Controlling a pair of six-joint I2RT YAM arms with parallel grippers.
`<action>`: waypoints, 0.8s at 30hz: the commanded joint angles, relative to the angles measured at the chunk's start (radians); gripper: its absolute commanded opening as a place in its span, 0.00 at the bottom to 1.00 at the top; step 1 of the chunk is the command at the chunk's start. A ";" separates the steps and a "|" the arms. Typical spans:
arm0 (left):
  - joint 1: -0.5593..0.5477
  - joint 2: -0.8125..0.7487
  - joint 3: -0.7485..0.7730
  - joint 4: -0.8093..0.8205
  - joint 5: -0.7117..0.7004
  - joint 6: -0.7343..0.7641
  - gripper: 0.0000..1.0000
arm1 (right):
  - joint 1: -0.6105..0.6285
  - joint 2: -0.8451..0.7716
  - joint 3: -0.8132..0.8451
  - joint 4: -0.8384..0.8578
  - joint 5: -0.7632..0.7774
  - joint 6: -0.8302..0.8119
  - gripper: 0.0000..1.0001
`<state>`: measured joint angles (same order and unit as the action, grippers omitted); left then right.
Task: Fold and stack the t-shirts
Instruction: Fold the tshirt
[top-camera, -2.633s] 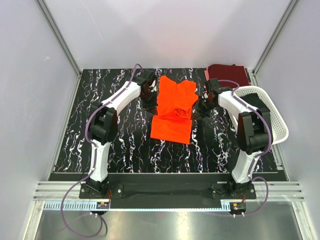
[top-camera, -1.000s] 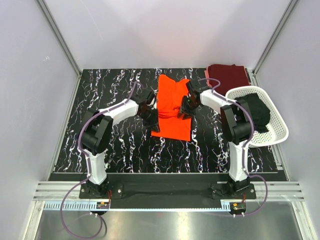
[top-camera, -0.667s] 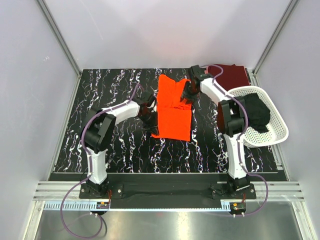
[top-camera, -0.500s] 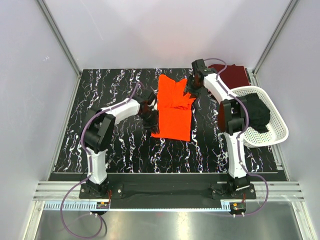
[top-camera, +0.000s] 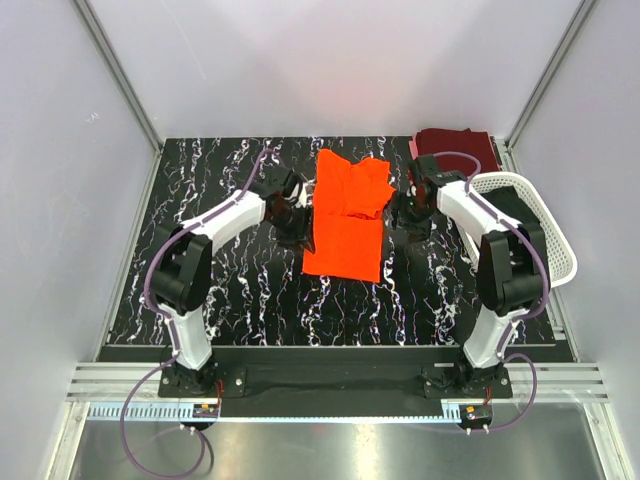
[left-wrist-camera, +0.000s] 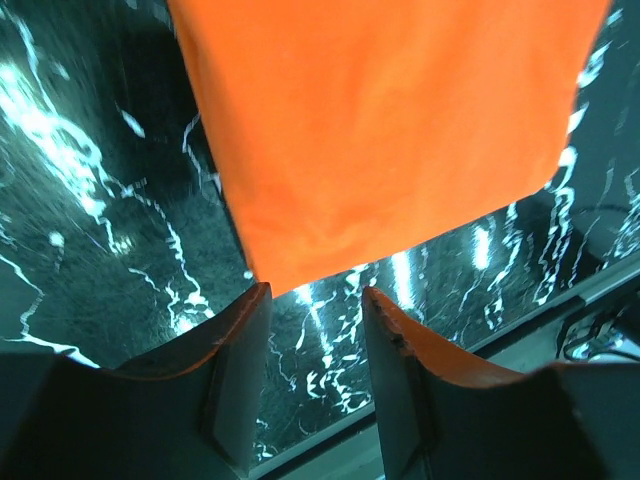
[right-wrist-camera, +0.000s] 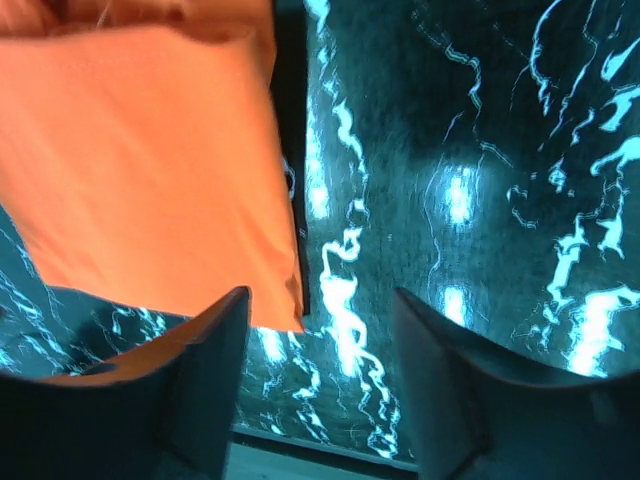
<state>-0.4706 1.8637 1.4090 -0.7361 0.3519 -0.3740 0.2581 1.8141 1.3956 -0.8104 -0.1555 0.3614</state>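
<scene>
- I have the middle t-shirt (top-camera: 345, 215) lying on the table (top-camera: 230, 290).
- The left gripper (left-wrist-camera: 315, 295) is at its 9 o'clock and the right gripper (right-wrist-camera: 320, 300) at its 3 o'clock.
- The basket (top-camera: 565, 262) sits farther out at 3 o'clock.
- The corner t-shirt (top-camera: 458, 150) lies at 2 o'clock, behind the basket.

Matt cloth t-shirt (top-camera: 345, 232), glossy marbled table (top-camera: 230, 292)

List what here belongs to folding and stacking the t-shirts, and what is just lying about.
Belongs to the job:
orange t-shirt, partly folded, in the middle
maroon t-shirt, folded, in the far right corner
white perforated basket, at the right edge

Just lying about:
nothing
</scene>
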 joint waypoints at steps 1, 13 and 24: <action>0.001 -0.008 -0.036 0.041 0.050 -0.008 0.45 | -0.049 -0.001 -0.008 0.148 -0.085 0.073 0.63; 0.001 -0.057 -0.169 0.093 0.073 -0.016 0.43 | -0.126 0.313 0.279 0.385 -0.122 0.330 0.64; 0.001 -0.089 -0.200 0.101 0.111 0.001 0.43 | -0.126 0.499 0.367 0.447 -0.046 0.508 0.55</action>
<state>-0.4698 1.8206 1.2144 -0.6613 0.4255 -0.3889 0.1299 2.3070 1.7706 -0.3859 -0.2462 0.7918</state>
